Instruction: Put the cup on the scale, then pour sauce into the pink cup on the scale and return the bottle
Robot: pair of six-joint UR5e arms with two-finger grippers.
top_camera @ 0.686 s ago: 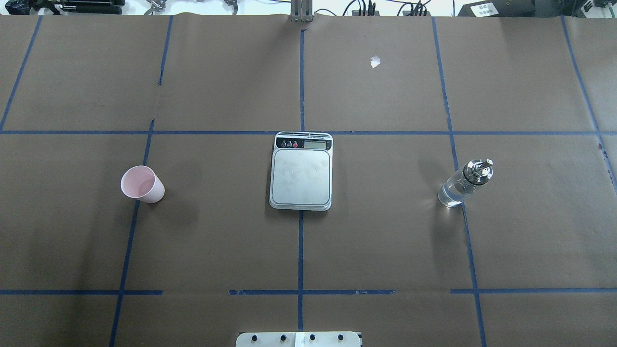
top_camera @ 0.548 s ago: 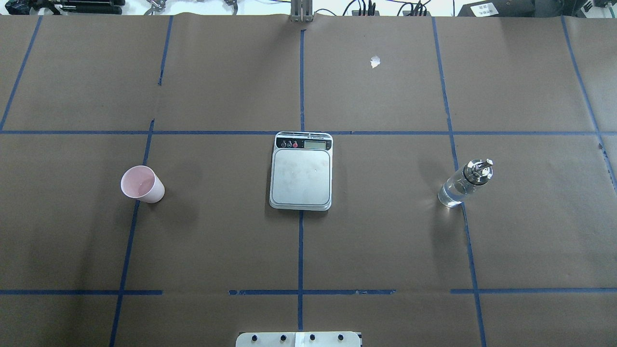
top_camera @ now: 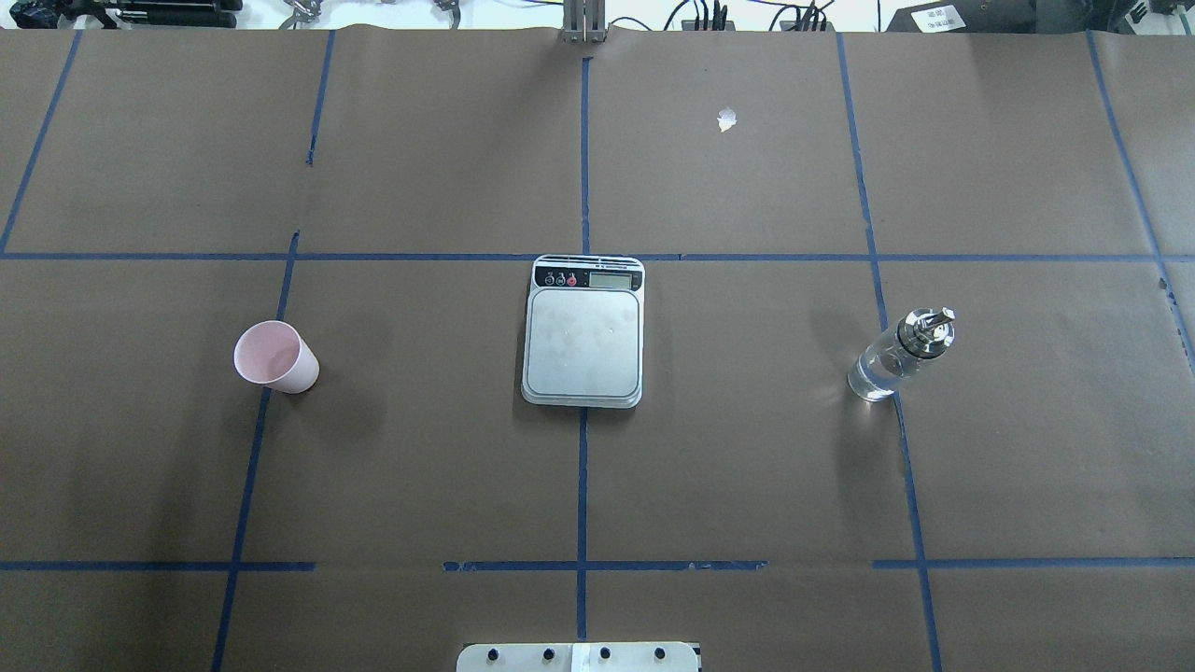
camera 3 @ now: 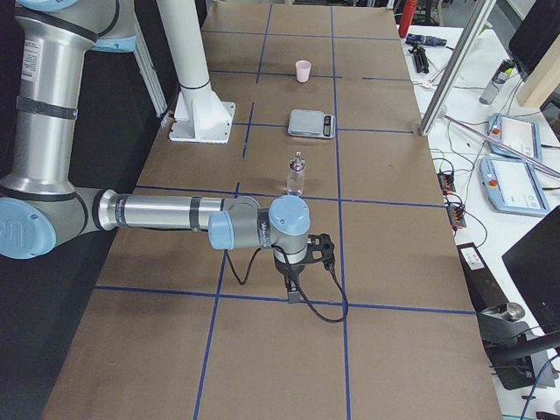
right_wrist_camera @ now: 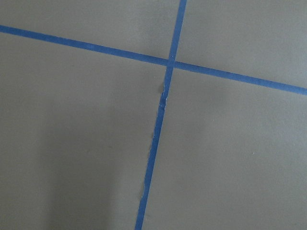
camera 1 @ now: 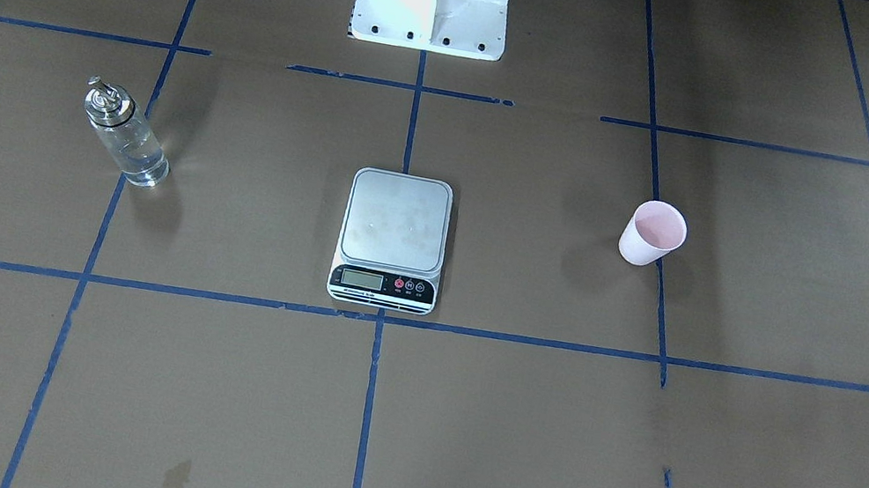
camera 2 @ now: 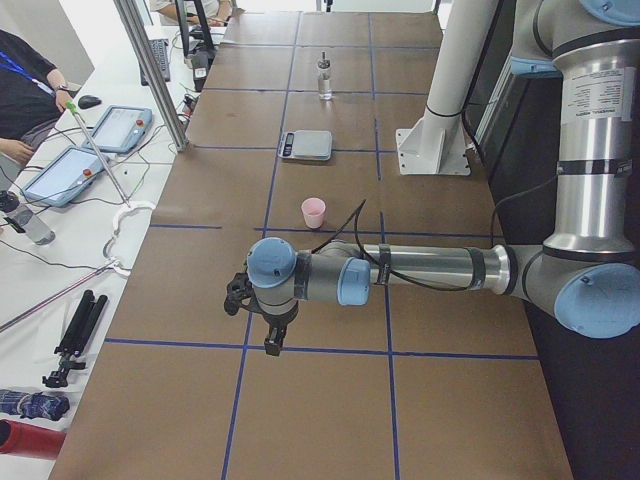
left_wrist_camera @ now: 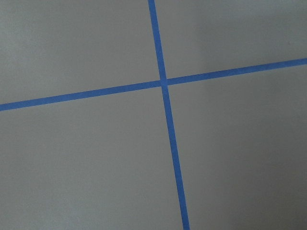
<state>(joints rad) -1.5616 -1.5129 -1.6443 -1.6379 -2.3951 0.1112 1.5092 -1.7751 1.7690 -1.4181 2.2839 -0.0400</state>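
The cup (top_camera: pixel 275 357) stands upright on the brown paper-covered table (top_camera: pixel 747 467), well to the robot's left of the scale (top_camera: pixel 583 341). The bottle (top_camera: pixel 896 359), with clear sauce (top_camera: pixel 873 378) showing through its glass, stands upright well to the scale's right. The 2 arms show only in the side views, the left gripper (camera 2: pixel 270 340) beyond the cup and the right gripper (camera 3: pixel 295 289) beyond the bottle. Both seem to point down at blue tape crossings, and I cannot tell whether their fingers are apart or together.
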